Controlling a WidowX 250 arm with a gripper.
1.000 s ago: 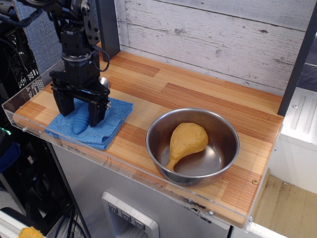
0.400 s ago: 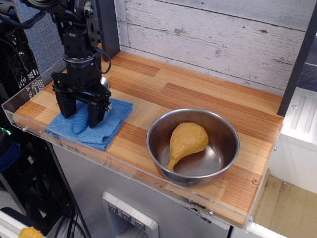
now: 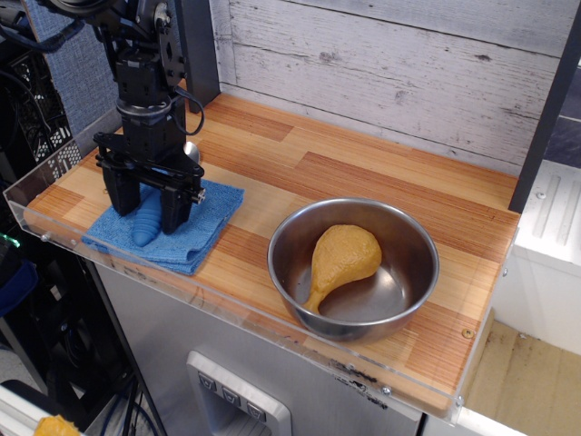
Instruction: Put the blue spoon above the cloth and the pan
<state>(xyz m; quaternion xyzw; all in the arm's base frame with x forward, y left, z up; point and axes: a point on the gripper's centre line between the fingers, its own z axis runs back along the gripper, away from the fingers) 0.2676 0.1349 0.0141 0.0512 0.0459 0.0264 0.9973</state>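
Observation:
The blue spoon [image 3: 146,224] lies on the folded blue cloth [image 3: 195,227] at the counter's left front, its ribbed handle pointing toward the front edge. A bit of its silver bowl shows behind the arm. My black gripper [image 3: 146,209] hangs straight down over the spoon, open, one finger on each side of the handle, fingertips near the cloth. The round steel pan [image 3: 399,238] sits to the right, apart from the cloth.
An orange-yellow drumstick toy [image 3: 340,259] lies inside the pan. A clear acrylic lip [image 3: 227,304] runs along the counter's front and left edges. A white plank wall [image 3: 381,64] backs the wooden counter [image 3: 363,177].
The gripper has closed very slightly over the spoon since the oldest frame. Spoon, cloth and pan have stayed put.

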